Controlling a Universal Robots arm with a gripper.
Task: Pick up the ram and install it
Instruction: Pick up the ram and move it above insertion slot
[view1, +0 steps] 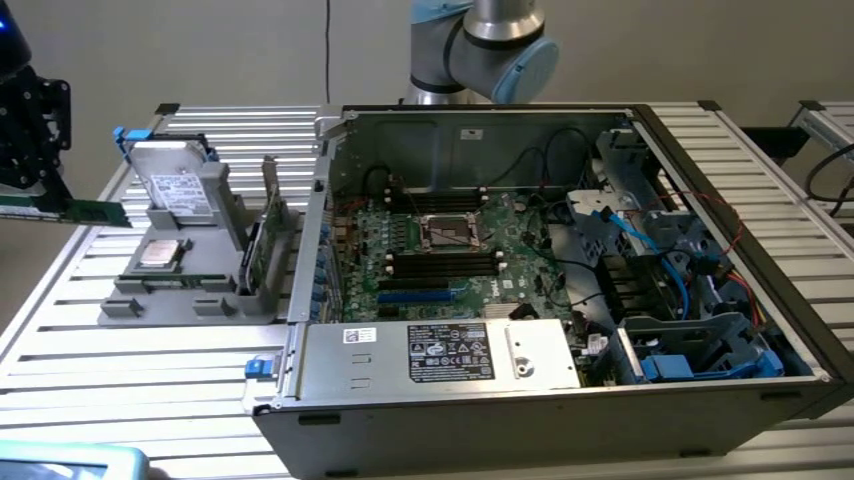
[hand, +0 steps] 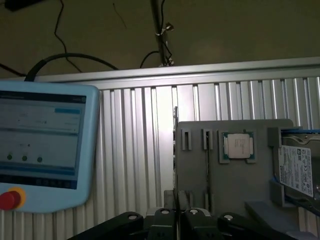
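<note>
- Tool (view1: 40, 190) hung at the exterior view's far left, pinching the ram (view1: 83, 212) near its middle.
- Ram was held level above the bench (view1: 147, 360), one end near the grey holder (view1: 174, 298).
- Open computer case (view1: 534, 330) lay further right, motherboard (view1: 441, 240) exposed, well apart from the ram.
</note>
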